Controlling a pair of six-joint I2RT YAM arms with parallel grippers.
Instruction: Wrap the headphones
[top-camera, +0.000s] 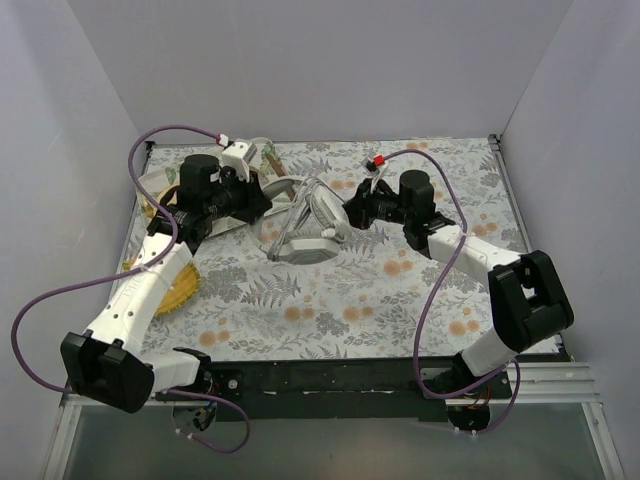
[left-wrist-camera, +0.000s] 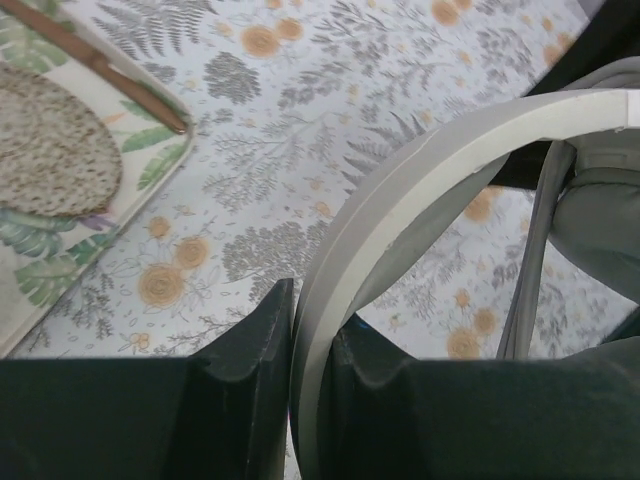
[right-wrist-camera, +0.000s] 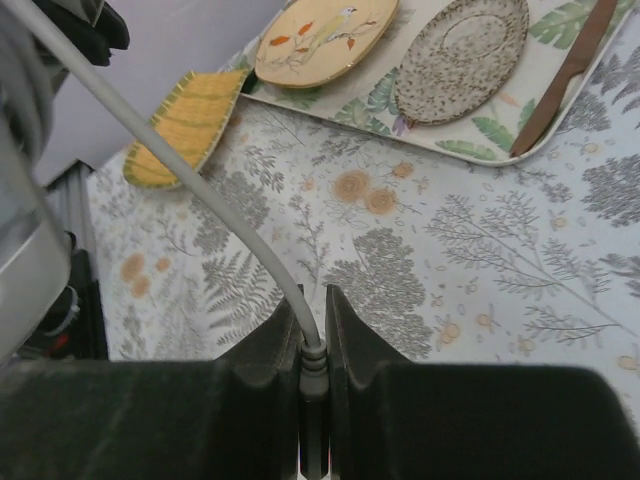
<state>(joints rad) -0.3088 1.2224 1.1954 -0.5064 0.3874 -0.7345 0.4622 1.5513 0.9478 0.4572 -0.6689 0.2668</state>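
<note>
On the left, the left gripper (left-wrist-camera: 312, 318) has its two dark fingers pressed together on the headband (left-wrist-camera: 450, 150) of the headphones (top-camera: 305, 228). The pale band rises from between the fingers and arches up and away to the right of them. A grey earcup (left-wrist-camera: 600, 215) hangs at the far end of that arch, with a thin strap running down beside it. Ahead of this gripper and off to its left sits a leaf-patterned tray (left-wrist-camera: 145, 170) that holds a speckled plate (left-wrist-camera: 50, 150) and a brown stick (left-wrist-camera: 110, 68).

From above, the headphones are held up above the floral cloth (top-camera: 350, 300) between the two grippers, with each gripper touching them from its own side.

On the right, the right gripper (right-wrist-camera: 313, 308) is clamped on the plug end of the cable (right-wrist-camera: 170, 160). The grey cable leaves the fingers and curves up and to their left, towards the headphones' body, which is blurred at the left edge of that wrist view. Beyond this gripper's fingers lies a yellow woven mat (right-wrist-camera: 190, 125), ahead and to the left. A yellow plate with a bird (right-wrist-camera: 320, 35) sits on the tray further ahead.
</note>
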